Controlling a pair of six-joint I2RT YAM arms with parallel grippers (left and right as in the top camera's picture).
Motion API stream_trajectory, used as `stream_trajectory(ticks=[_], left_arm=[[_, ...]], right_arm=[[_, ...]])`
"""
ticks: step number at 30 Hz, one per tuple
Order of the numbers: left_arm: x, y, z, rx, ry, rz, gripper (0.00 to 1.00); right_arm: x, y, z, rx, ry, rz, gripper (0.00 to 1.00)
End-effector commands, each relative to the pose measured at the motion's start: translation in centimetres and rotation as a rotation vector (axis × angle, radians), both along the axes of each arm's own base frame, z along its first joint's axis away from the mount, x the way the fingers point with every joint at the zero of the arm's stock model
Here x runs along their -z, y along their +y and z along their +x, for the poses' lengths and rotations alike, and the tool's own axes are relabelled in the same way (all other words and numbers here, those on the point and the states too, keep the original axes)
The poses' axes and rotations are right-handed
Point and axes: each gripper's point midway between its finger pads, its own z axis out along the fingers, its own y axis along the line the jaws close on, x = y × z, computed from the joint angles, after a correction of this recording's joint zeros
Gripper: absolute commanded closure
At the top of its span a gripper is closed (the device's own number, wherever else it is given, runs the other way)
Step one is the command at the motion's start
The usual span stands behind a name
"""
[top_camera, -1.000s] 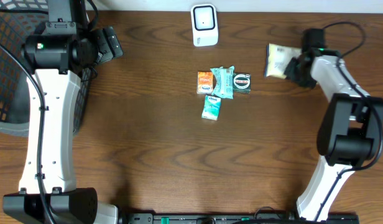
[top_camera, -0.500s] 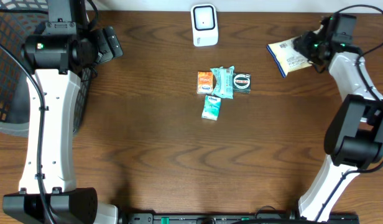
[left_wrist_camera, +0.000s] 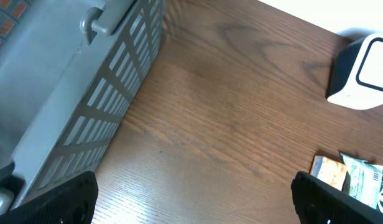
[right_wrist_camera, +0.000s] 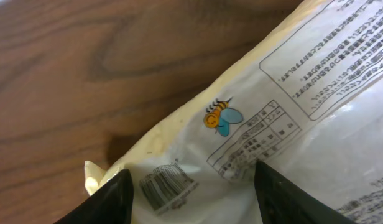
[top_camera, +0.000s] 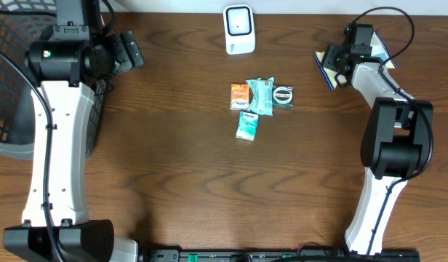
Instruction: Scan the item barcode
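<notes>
A white and yellow packet (right_wrist_camera: 253,118) with a printed barcode (right_wrist_camera: 166,185) lies at the table's far right (top_camera: 328,62). My right gripper (right_wrist_camera: 194,196) hovers just over it. Its jaws stand open, one on each side of the barcode, and the packet's flat face runs on under both fingers. Seen from overhead, that gripper (top_camera: 346,55) covers most of the packet. The white scanner (top_camera: 238,29) stands at the back centre and also shows in the left wrist view as a scanner (left_wrist_camera: 364,71). My left gripper (left_wrist_camera: 191,199) is open over bare wood, by the basket.
A cluster of small items sits mid-table: an orange packet (top_camera: 241,96), a teal packet (top_camera: 261,95), a dark round-labelled item (top_camera: 283,97) and a teal box (top_camera: 247,125). A dark mesh basket (top_camera: 6,73) stands at the left edge.
The right gripper turned the packet over and swung it about at the far right, then widened its jaws over it. The left arm has not moved.
</notes>
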Motion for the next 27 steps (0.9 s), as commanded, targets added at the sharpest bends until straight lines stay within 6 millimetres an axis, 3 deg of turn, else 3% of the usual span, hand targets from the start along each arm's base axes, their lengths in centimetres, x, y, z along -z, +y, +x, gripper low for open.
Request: stream_trajectory(ticks=[1, 4, 11, 13, 17, 21, 24, 25, 27], left_arm=[[-0.1, 0.2, 0.0, -0.01, -0.001, 0.012, 0.02], [-0.1, 0.2, 0.0, -0.01, -0.001, 0.012, 0.02], [-0.1, 0.2, 0.0, -0.01, -0.001, 0.012, 0.02], [-0.1, 0.2, 0.0, -0.01, -0.001, 0.012, 0.02], [-0.1, 0.2, 0.0, -0.01, -0.001, 0.012, 0.02], [-0.1, 0.2, 0.0, -0.01, -0.001, 0.012, 0.02], [-0.1, 0.2, 0.0, -0.01, -0.001, 0.012, 0.03], [-0.1, 0.2, 0.0, -0.01, -0.001, 0.012, 0.02], [-0.1, 0.2, 0.0, -0.01, -0.001, 0.012, 0.02]], right_arm=[[2.4, -1.2, -1.5, -0.026, 0.1, -0.088, 0.44], [3.5, 0.8, -3.0, -0.187, 0.176, -0.075, 0.51], [4.7, 7.9, -10.5, -0.596, 0.432, 0.033, 0.64], [4.9, 9.6, -13.1, -0.644, 0.526, 0.053, 0.65], [3.8, 11.0, -15.5, -0.677, 0.607, 0.053, 0.7], [-0.1, 10.8, -14.3, -0.611, 0.525, -0.001, 0.72], [-4.9, 8.4, -10.9, -0.435, 0.352, -0.097, 0.7], [-7.7, 7.0, -8.9, -0.343, 0.238, -0.136, 0.7], [-9.6, 6.2, -7.3, -0.3, 0.146, -0.148, 0.69]])
